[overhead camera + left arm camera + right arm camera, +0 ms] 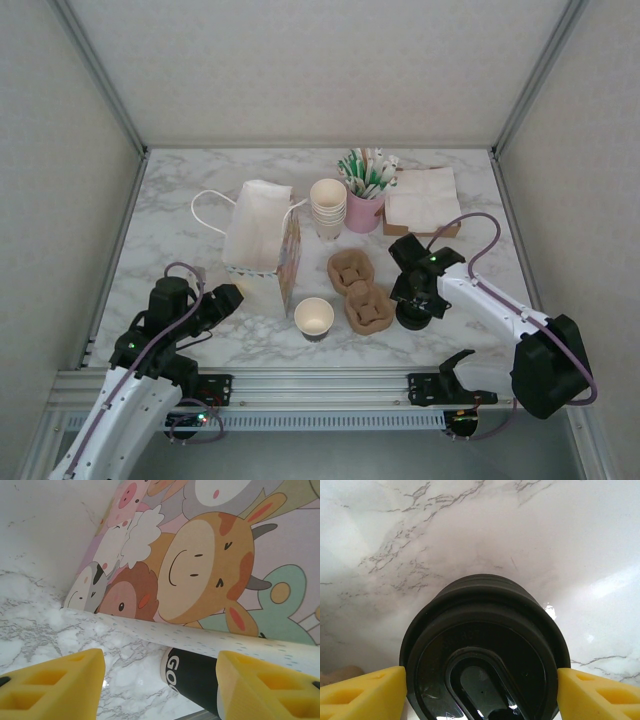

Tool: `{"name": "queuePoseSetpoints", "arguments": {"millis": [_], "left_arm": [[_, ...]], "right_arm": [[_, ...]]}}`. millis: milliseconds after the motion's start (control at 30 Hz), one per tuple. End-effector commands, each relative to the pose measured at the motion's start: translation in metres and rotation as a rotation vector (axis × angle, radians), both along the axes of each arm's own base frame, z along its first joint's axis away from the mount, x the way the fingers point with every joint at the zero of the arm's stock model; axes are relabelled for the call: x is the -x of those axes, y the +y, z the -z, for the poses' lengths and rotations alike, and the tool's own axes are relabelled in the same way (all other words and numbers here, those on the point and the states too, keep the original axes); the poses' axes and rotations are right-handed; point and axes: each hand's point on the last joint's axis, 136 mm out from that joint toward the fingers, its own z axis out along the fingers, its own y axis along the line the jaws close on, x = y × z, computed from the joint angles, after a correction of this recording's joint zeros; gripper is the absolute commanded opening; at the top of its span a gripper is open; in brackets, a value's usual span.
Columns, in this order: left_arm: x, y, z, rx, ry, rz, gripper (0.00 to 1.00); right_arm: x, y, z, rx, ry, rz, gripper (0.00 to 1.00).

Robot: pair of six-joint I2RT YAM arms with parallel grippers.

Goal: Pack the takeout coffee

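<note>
The takeout coffee is out of view. A lidless paper cup (314,318) with a black side (197,677) stands at the front centre. My right gripper (415,300) hangs over a squat black stack of lids (411,322). In the right wrist view it (482,695) is part shut, with a yellow pad close against each side of the top lid (485,645). My left gripper (228,297) is open at the front left, raised above the table. Between its fingers (50,685) I see bare marble, the cup farther off, and the lower edge of the cartoon-printed paper bag (200,555).
The paper bag (258,238) stands upright left of centre, a handle on each side. One brown two-cup carrier lies between the cup and the lids. At the back stand stacked cream cups (328,207), a pink cup of straws (365,195) and napkins (422,198).
</note>
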Motion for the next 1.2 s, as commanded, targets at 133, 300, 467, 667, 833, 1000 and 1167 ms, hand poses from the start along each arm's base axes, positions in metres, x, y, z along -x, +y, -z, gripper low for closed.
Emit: {"name": "queuePoseSetpoints", "arguments": {"millis": [133, 300, 467, 667, 833, 1000, 1167], "left_arm": [[-0.002, 0.000, 0.002, -0.019, -0.012, 0.003, 0.61], [-0.001, 0.000, 0.002, -0.019, -0.010, 0.002, 0.61], [-0.002, 0.000, 0.002, -0.021, -0.011, 0.000, 0.62], [-0.002, 0.000, 0.002, -0.023, -0.012, 0.000, 0.62], [-0.002, 0.000, 0.001, -0.024, -0.013, 0.001, 0.62], [-0.001, 0.000, 0.001, -0.025, -0.011, 0.001, 0.62], [-0.002, 0.003, 0.002, -0.036, -0.010, -0.008, 0.62]], "right_arm": [[0.009, -0.010, 0.002, 0.021, 0.019, 0.009, 0.77], [0.010, -0.013, 0.003, 0.021, 0.019, 0.017, 0.76], [0.010, -0.012, 0.006, 0.014, 0.026, 0.018, 0.78], [0.009, -0.011, 0.008, 0.018, 0.028, 0.012, 0.80], [0.008, -0.011, 0.009, 0.018, 0.029, 0.013, 0.80], [0.008, -0.012, 0.009, 0.023, 0.034, 0.010, 0.78], [0.007, -0.012, -0.001, 0.017, 0.010, 0.006, 0.75]]}}
